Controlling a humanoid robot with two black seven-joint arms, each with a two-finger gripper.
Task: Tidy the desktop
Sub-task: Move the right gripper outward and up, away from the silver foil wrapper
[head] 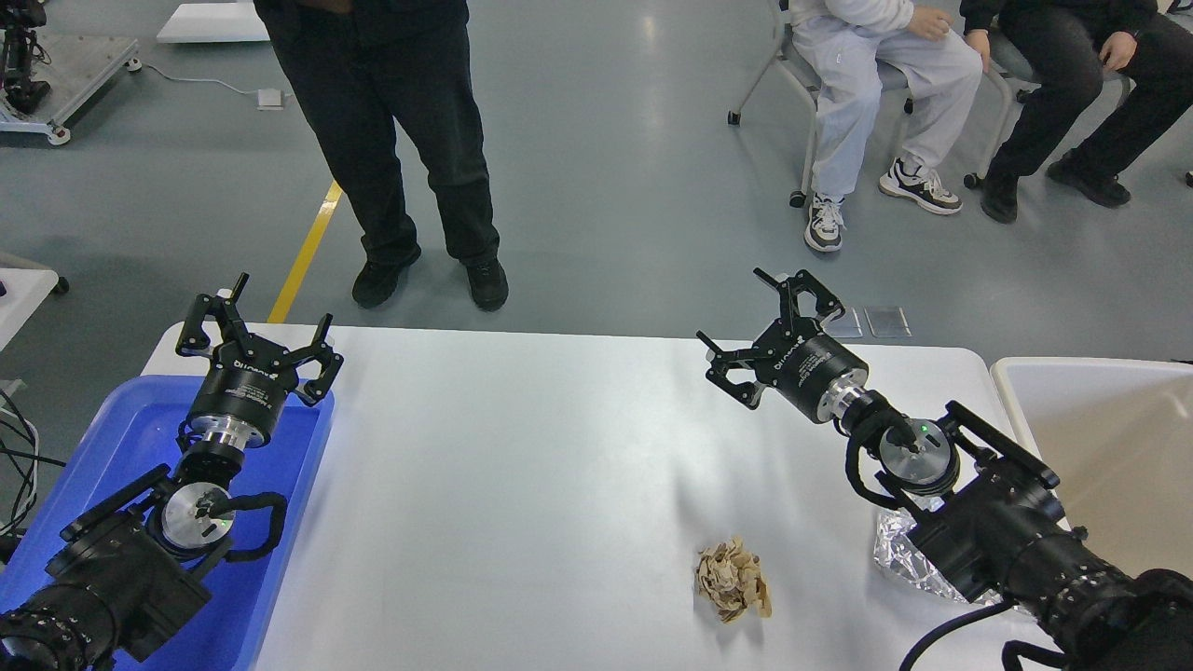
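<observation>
The desktop [522,466] is a wide white tabletop across the middle of the head view. A crumpled beige paper wad [734,580] lies on it near the front right. A crumpled silver foil piece [902,552] lies further right, partly hidden under my right arm. My left gripper [263,328] hangs open and empty over the far end of the blue tray [284,485]. My right gripper [757,321] is open and empty above the desktop's far right part, well behind the paper wad.
The blue tray sits at the desktop's left end. A cream-white bin [1100,429] stands at the right edge. A person in black [391,140] stands just beyond the far table edge. Two seated people [932,84] are at the back right.
</observation>
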